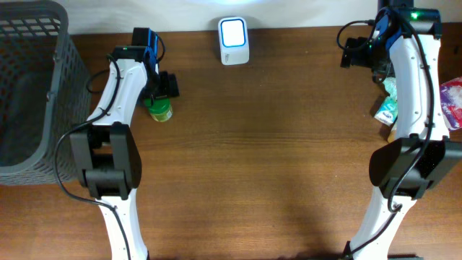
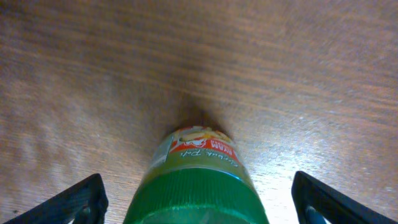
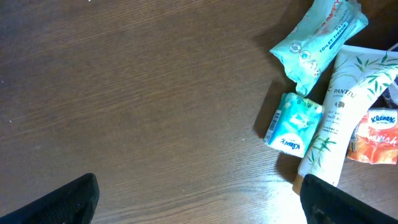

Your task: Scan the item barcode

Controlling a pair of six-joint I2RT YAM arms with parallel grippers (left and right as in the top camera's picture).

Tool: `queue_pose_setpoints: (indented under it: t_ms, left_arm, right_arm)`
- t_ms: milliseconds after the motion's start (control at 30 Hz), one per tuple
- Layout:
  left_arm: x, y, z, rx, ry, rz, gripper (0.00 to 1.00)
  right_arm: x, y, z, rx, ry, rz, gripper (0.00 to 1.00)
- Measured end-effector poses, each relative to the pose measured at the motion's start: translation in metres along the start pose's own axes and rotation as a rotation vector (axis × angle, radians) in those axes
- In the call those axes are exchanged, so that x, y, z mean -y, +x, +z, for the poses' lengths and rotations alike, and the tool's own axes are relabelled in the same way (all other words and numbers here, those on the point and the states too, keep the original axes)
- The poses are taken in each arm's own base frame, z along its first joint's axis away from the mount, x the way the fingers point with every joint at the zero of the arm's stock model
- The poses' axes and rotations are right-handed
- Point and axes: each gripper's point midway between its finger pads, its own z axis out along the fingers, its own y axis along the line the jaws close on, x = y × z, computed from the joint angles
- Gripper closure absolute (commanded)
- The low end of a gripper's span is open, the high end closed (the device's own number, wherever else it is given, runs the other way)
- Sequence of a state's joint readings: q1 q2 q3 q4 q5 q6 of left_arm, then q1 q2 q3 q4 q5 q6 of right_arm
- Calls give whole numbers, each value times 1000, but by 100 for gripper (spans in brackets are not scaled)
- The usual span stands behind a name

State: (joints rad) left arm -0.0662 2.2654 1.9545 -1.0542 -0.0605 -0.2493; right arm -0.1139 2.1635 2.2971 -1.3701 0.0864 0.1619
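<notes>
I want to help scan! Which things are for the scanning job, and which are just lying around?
For the job: green-lidded bottle, white scanner.
Just lying about: grey basket, toilet tissue pack, small blue pack, Pantene tube, Kleenex pack.

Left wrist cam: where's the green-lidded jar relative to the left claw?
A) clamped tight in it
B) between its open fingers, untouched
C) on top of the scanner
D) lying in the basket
B: the green-lidded jar stands on the table between the spread fingers of the left claw, with a gap on each side.
</notes>
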Motion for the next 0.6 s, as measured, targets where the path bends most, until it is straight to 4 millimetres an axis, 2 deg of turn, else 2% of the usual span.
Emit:
queue_pose_setpoints:
  t_ms: [133, 233, 267, 367, 433, 533, 600]
  left_arm:
    - [-4, 17, 2, -71, -16, 4, 16]
    - [-1, 22, 1, -87, -18, 16, 27]
    - [0, 22, 1, -88, -18, 19, 35]
    - [4, 22, 1, -85, -13, 27, 39]
    - [4, 22, 1, -85, -10, 28, 48]
    - [8, 23, 0, -85, -6, 70, 45]
    - [19, 25, -5, -92, 9, 136, 46]
  right_arm:
    - [0, 0, 0, 0, 0, 0, 1]
    - [0, 0, 0, 0, 0, 0, 1]
    - [0, 0, 0, 0, 0, 0, 1]
    - [0, 0, 0, 0, 0, 0, 1]
    - [0, 0, 0, 0, 0, 0, 1]
    - [0, 0, 0, 0, 0, 0, 1]
    - [0, 0, 0, 0, 0, 0, 1]
